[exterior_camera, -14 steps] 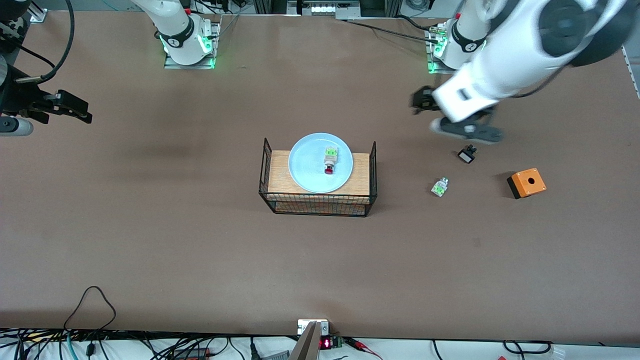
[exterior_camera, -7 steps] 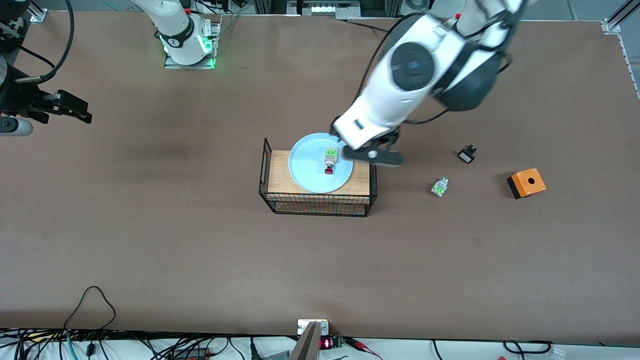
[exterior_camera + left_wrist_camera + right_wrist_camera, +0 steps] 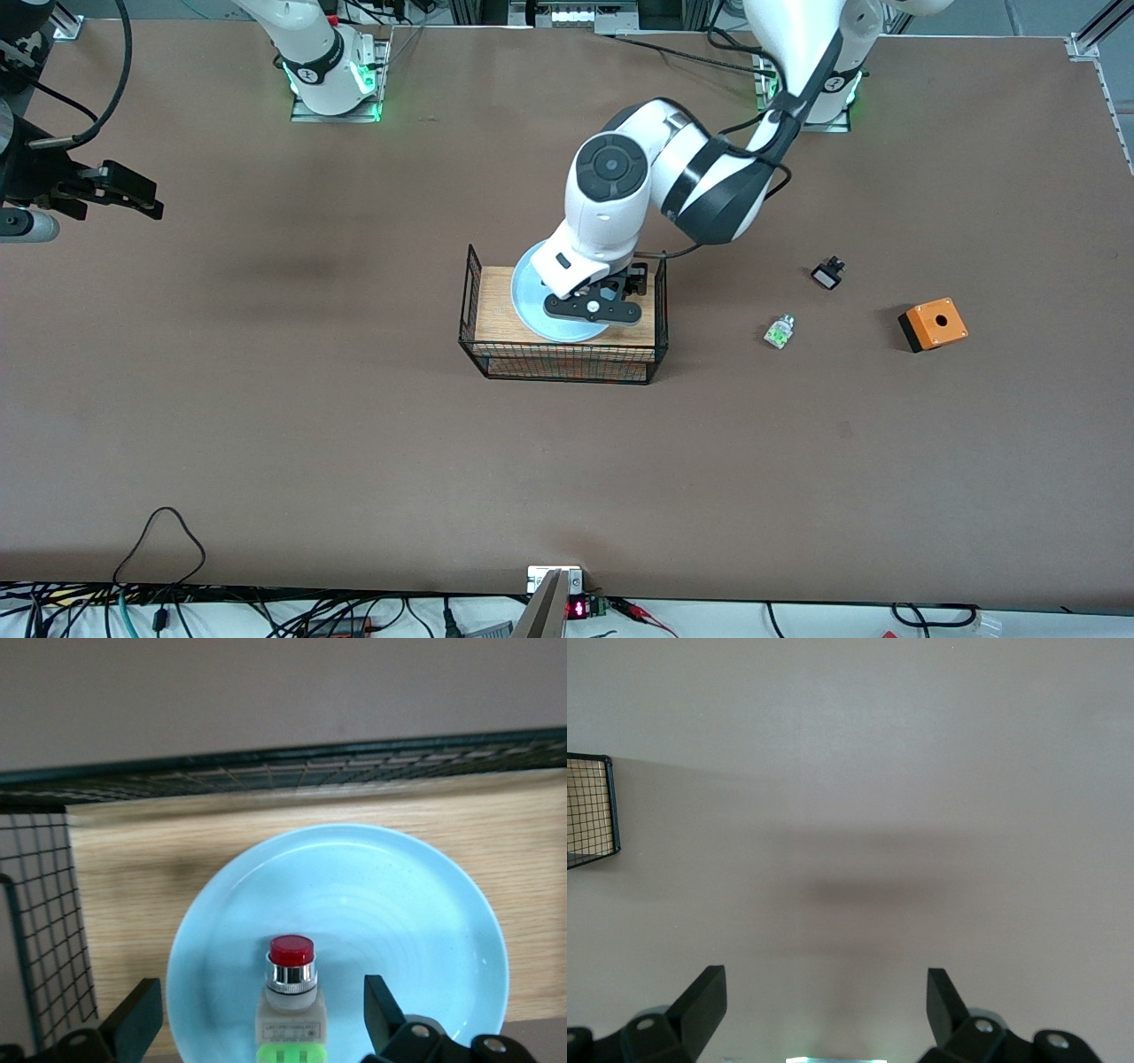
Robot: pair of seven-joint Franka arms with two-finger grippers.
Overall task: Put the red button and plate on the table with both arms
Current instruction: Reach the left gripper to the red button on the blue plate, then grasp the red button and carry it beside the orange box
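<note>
The pale-blue plate [image 3: 529, 301] lies on the wooden-topped wire rack [image 3: 563, 363] in the middle of the brown table [image 3: 354, 443]. My left gripper [image 3: 592, 306] hangs low over the plate and hides the red button in the front view. In the left wrist view the red button [image 3: 291, 992] lies on the plate [image 3: 399, 904], red cap pointing away from the camera. My left gripper [image 3: 259, 1005] is open, a finger on each side of the button and not touching it. My right gripper [image 3: 128, 190] waits open and empty over bare table at the right arm's end; it also shows in the right wrist view [image 3: 824, 1005].
A whitish-green part without a red cap [image 3: 779, 331], a small black part [image 3: 827, 273] and an orange box with a hole [image 3: 933, 324] lie on the table toward the left arm's end. The rack has raised wire sides [image 3: 44, 904]. A rack corner [image 3: 589, 811] shows in the right wrist view.
My left arm has swung from over the table near the small black part to over the rack, and its gripper has come down over the plate and button. The right arm has not moved.
</note>
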